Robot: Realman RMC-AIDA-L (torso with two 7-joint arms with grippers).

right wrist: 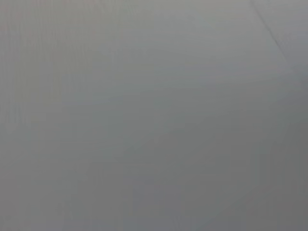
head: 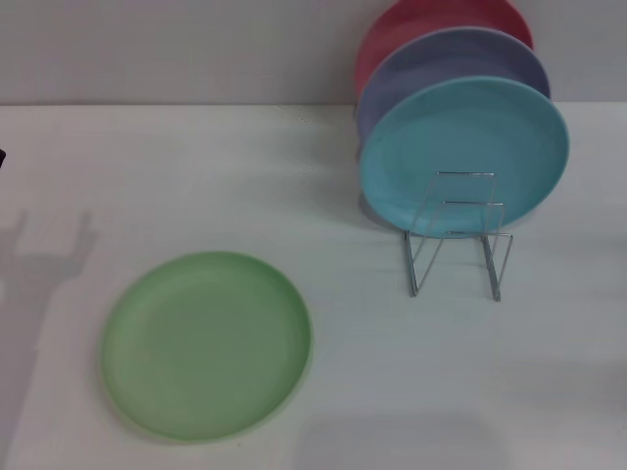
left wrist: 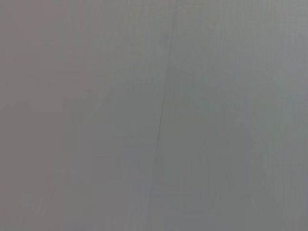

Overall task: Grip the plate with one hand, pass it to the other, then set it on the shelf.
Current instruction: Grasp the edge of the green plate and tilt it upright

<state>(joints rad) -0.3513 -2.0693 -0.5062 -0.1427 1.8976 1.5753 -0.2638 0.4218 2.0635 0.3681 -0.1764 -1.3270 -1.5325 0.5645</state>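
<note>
The light green plate (head: 206, 343) lies flat on the white table (head: 196, 176), at the front left in the head view. The shelf (head: 458, 240), a thin silvery wire rack, stands at the back right with its front loops bare. Neither gripper shows in the head view; only a small dark edge at the far left border and an arm's shadow on the table left of the plate. Both wrist views show nothing but a plain grey surface.
Three plates stand on edge in the rack's rear slots: a turquoise plate (head: 463, 155) in front, a lavender plate (head: 441, 64) behind it and a red plate (head: 431, 24) at the back. A grey wall runs behind the table.
</note>
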